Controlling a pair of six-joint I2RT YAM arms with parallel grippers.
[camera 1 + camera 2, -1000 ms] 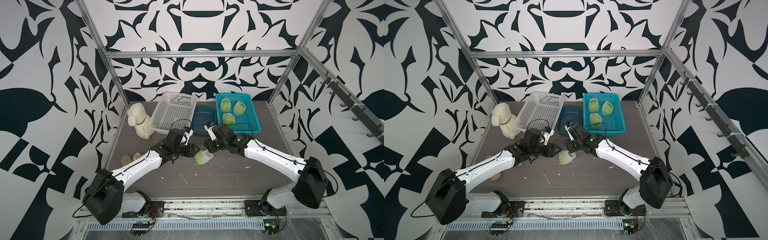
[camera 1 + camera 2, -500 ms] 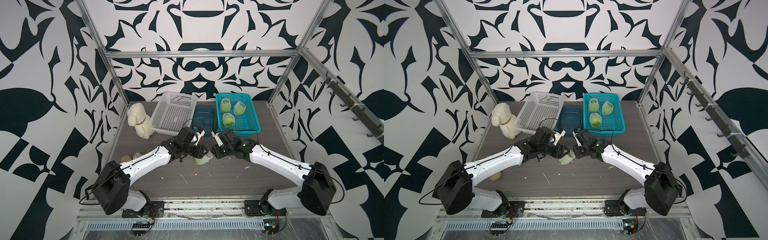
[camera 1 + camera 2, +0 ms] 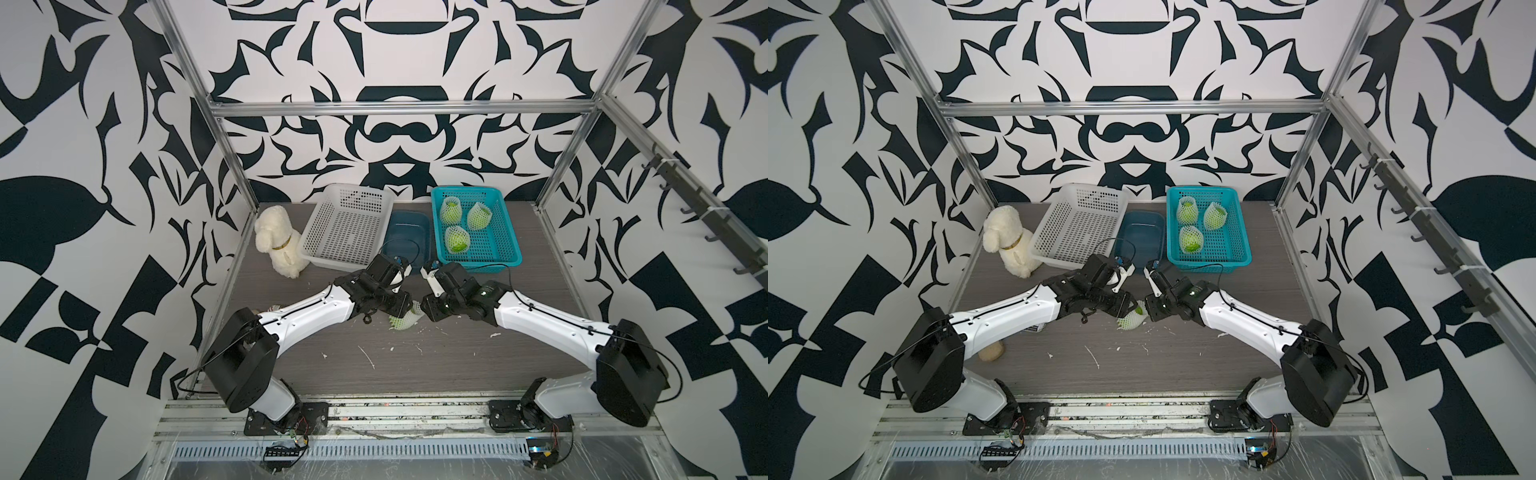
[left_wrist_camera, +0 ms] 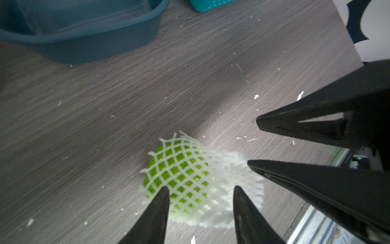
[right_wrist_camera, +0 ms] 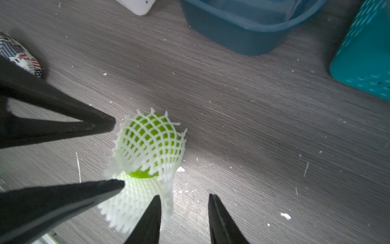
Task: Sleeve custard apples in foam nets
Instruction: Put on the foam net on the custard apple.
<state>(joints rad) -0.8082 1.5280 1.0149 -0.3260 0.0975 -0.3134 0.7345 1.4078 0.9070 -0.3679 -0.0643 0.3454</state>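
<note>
Custard apple (image 5: pixel 147 135) inside foam net (image 5: pixel 135 198) on table (image 5: pixel 253 126), left gripper (image 4: pixel 201 187) and right gripper (image 5: pixel 184 196) both parted, empty

Green custard apple (image 5: pixel 147 131), white diamond-mesh foam net (image 5: pixel 130 200), teal basket (image 3: pixel 490 245), grey woodgrain table (image 3: pixel 415 374)

Bright, even light; wrist views slightly blurred.

Grey counter (image 3: pixel 457 365): plush dog (image 3: pixel 278 243) at ten o'clock; white basket (image 3: pixel 347 226), blue tub (image 3: pixel 409 232), teal basket (image 3: pixel 494 245) around twelve; netted custard apple (image 3: pixel 403 321) at centre among foam scraps (image 3: pixel 368 356).
</note>
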